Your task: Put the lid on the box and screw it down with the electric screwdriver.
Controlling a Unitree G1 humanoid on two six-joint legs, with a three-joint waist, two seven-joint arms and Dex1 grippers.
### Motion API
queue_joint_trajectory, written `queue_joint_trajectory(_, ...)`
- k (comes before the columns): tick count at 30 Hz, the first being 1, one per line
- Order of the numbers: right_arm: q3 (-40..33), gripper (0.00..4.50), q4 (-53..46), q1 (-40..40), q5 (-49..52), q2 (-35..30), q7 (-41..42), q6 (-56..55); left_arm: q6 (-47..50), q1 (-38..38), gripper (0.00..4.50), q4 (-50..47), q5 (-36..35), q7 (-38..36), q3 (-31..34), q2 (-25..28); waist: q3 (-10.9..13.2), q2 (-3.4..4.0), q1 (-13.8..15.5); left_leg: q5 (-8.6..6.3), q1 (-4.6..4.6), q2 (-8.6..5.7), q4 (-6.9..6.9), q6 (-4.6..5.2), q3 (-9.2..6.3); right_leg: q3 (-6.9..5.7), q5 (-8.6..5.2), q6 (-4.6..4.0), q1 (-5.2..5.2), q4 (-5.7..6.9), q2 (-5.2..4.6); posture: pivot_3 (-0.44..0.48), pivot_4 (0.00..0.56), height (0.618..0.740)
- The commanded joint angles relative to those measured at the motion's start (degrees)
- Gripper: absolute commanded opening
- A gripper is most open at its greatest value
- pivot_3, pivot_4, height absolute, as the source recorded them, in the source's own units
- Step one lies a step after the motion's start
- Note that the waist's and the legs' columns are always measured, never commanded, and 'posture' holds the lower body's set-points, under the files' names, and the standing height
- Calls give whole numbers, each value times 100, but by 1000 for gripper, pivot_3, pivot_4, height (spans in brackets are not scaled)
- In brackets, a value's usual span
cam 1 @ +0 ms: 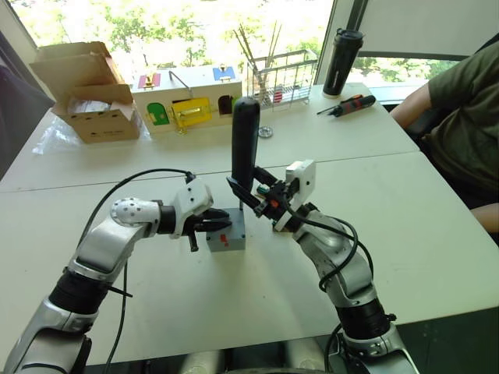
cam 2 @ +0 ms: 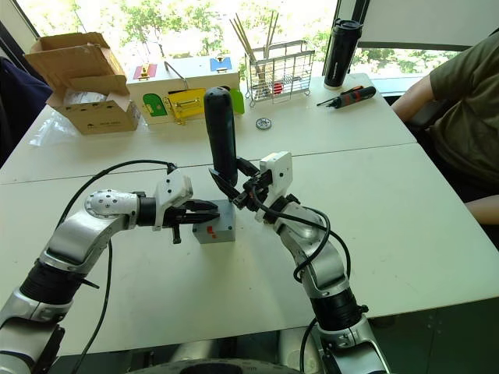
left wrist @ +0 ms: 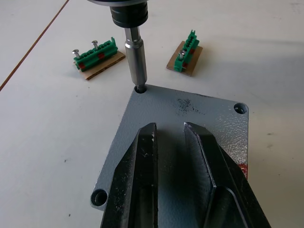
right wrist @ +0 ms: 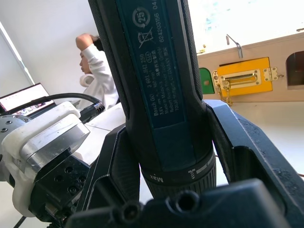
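Observation:
The grey box (cam 1: 228, 240) stands mid-table with the grey lid (left wrist: 190, 114) lying flat on top of it. My left gripper (left wrist: 168, 127) rests on the lid, open by a narrow gap, with nothing between its fingers (left wrist: 142, 166). The black electric screwdriver (cam 1: 245, 144) stands upright over the box, and my right gripper (cam 1: 253, 195) is shut on its lower body. Its metal bit (left wrist: 135, 57) sits in a corner hole of the lid. Two other corner holes show open. The box's inside is hidden.
Two green terminal blocks (left wrist: 97, 54) (left wrist: 186, 56) on card pieces lie just beyond the box. At the back stand a cardboard box (cam 1: 90, 93), a wooden box with coloured doors (cam 1: 187, 97), a wire rack (cam 1: 281, 74), a black bottle (cam 1: 343, 62) and a hand screwdriver (cam 1: 347, 104). A person (cam 1: 460, 117) sits at the right.

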Motion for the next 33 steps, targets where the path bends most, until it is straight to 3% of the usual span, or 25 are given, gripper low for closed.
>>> queue_joint_trajectory(1, 269, 1834, 798, 341, -180, -67, -10, 492, 75, 105, 887, 68, 126, -9, -105, 57, -7, 0, 1, 0, 0, 0, 0, 0, 0, 0, 0, 0, 0, 0, 0, 0, 150, 740)
queue_joint_trajectory(21, 201, 1834, 486, 295, -146, -75, -73, 481, 71, 83, 887, 75, 128, 6, -130, 21, -25, -1, 11, 0, 1, 3, -10, 0, -2, 0, -4, -2, 13, -34, -2, 0, 150, 740)
queue_joint_trajectory(33, -421, 1834, -1934, -744, 504, -90, -646, 2252, -270, 130, 887, 418, 279, -14, -248, -37, 32, 12, 141, 1, -24, 2, -17, -2, -4, 0, -4, -2, -8, -47, -6, 0, 150, 740)
